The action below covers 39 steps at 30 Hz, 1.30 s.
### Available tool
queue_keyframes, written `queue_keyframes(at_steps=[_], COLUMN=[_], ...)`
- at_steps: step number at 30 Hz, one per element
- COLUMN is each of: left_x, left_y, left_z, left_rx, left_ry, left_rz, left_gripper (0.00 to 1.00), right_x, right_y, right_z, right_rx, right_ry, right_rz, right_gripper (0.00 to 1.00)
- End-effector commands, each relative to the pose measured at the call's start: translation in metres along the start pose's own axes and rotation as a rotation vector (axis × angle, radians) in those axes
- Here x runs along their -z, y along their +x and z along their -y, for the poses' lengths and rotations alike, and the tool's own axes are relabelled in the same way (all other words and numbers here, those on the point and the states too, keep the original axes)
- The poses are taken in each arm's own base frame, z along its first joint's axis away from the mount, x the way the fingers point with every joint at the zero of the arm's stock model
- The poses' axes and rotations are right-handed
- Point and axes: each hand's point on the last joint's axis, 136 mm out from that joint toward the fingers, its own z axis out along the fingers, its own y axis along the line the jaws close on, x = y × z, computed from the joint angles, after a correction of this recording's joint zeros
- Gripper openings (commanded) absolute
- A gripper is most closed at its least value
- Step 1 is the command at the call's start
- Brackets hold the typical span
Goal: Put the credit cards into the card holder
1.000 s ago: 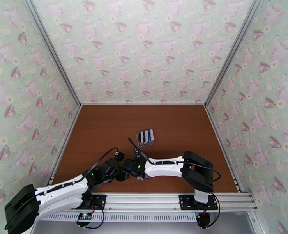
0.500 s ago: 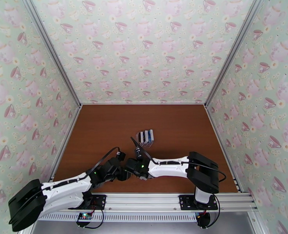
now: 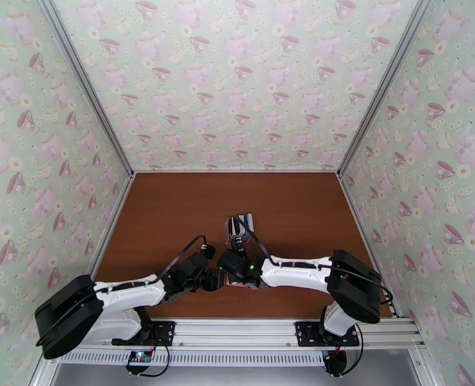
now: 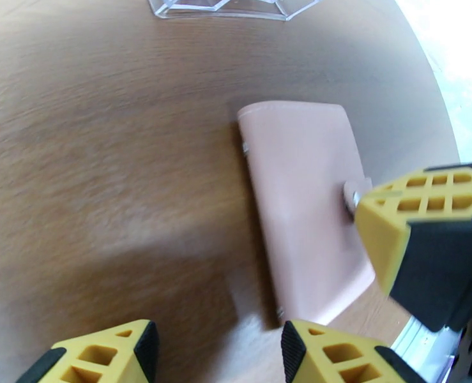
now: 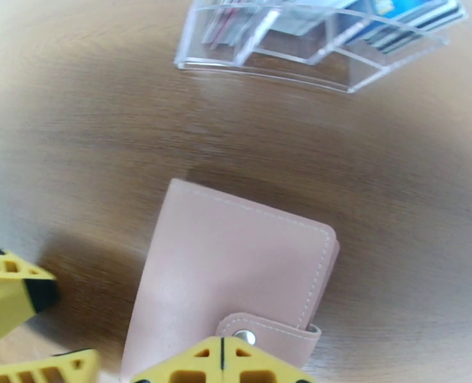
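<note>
Two-fingered left claw [image 4: 216, 357] half-open, empty beside the card holder [image 5: 236, 269]; right claw [image 5: 223, 366] shut at its snap tab [image 5: 277, 330].

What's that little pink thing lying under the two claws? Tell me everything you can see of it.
A small pink folding wallet, closed and lying flat on the brown table, apart from the clear card rack. It looks like soft leather with stitched edges. A short tab with a metal snap wraps over one edge. The shut yellow fingertips of the right gripper sit at that tab, seemingly touching it; the left gripper hangs open beside it.
</note>
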Motion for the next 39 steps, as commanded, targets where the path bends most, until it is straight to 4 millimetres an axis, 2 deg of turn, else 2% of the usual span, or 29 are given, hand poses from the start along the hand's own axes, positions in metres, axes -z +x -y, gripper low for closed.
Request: queue_keyframes(at_steps=[1,9,13,28,39], left_x=[-0.007,-0.016,-0.017,-0.041,-0.047], left_y=[-0.014,-0.019,-0.017,0.011,0.029], left_z=[0.012,0.006,-0.003,-0.025,-0.041], left_rx=[-0.010,-0.025,-0.023,0.009,0.039], left_ry=[0.029,-0.018,-0.068,-0.146,-0.209], left_rz=[0.018,0.013,-0.002,-0.112,-0.162], left_gripper=[0.57,0.52,0.43,0.35,0.31], right_x=[0.006,0.004,0.002,0.005,0.013], right_y=[-0.006,-0.012,-0.014,-0.021,-0.024], right_z=[-0.012,-0.020,-0.019,0.000,0.015], right_rx=[-0.011,-0.030,-0.046,-0.190,-0.260], right_ry=[-0.079,-0.136,-0.151,-0.268,-0.311], right_rz=[0.009,0.009,0.006,0.020,0.043], right_gripper=[0.02,0.03,0.03,0.03,0.03])
